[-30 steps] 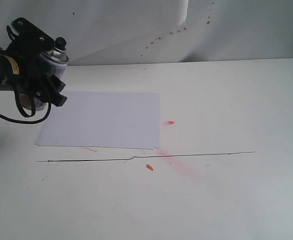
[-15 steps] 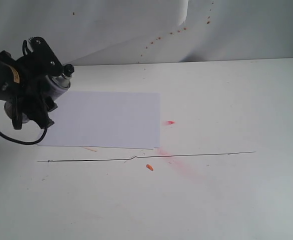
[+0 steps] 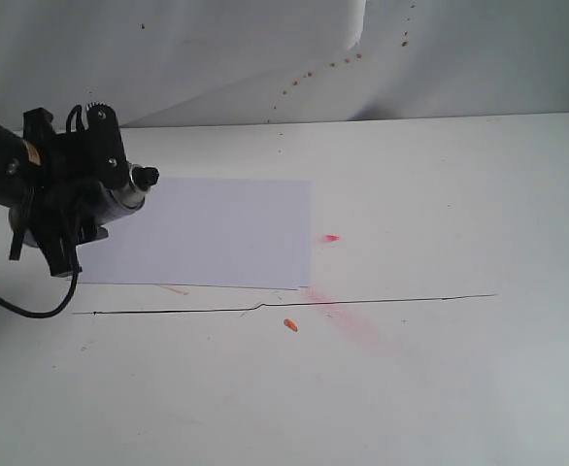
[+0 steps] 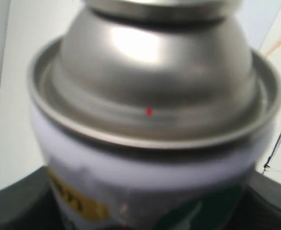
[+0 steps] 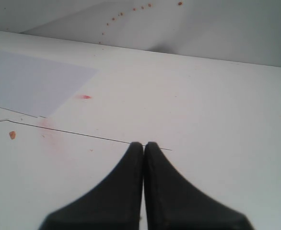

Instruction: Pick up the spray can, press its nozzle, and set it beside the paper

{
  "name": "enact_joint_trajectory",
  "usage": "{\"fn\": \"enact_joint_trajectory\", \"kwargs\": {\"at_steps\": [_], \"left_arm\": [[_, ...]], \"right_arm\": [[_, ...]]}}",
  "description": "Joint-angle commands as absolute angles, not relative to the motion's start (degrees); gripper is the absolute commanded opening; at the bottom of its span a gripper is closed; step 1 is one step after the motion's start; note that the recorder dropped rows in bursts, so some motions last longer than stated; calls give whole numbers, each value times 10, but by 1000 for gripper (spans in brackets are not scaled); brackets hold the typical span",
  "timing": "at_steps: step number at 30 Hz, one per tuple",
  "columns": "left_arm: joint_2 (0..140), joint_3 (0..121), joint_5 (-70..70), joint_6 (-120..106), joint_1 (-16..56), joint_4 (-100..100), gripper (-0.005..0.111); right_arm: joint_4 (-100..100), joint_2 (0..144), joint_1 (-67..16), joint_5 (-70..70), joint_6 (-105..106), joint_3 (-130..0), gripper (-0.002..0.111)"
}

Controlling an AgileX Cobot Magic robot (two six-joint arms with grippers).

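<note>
My left gripper (image 3: 79, 206) is shut on the spray can (image 3: 119, 200) at the far left of the table, just above the left edge of the paper (image 3: 207, 233). The can is tipped onto its side, and its black nozzle (image 3: 147, 178) points right over the sheet. In the left wrist view the silver dome and white label of the spray can (image 4: 155, 96) fill the frame; the nozzle is cut off there. My right gripper (image 5: 143, 144) is shut with nothing in it, above bare table. It is outside the exterior view.
A thin black line (image 3: 362, 302) runs across the table in front of the paper. A red smear (image 3: 331, 238) and a pink stain (image 3: 348, 320) lie right of the sheet, and an orange fleck in front of it. A creased white backdrop (image 3: 265, 58) hangs behind.
The left gripper has come down and rolled over with the can. The nozzle has swung from pointing up to pointing right over the paper's left edge.
</note>
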State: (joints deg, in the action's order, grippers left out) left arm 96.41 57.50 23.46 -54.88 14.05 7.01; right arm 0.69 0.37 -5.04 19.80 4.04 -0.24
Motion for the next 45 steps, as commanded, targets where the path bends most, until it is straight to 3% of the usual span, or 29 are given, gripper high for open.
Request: {"fn": "enact_joint_trajectory", "kwargs": {"at_steps": [1,9,17,24,30,45], "left_arm": [[955,577,241,-562,143,49,0],[955,577,280,-817,143,-136,0],[959,579,305,-829,143,-155,0],[1062,730,539,-817,143,-105,0],[1096,818,554,-729,142,-36,0],[1234,972,621,-812,139,-43,0]], "right_arm": [[6,0,-46,195,41,0,0],[6,0,-46,195,41,0,0],[6,0,-46,195,41,0,0],[6,0,-46,195,41,0,0],[6,0,-46,195,41,0,0],[6,0,-46,195,41,0,0]]}}
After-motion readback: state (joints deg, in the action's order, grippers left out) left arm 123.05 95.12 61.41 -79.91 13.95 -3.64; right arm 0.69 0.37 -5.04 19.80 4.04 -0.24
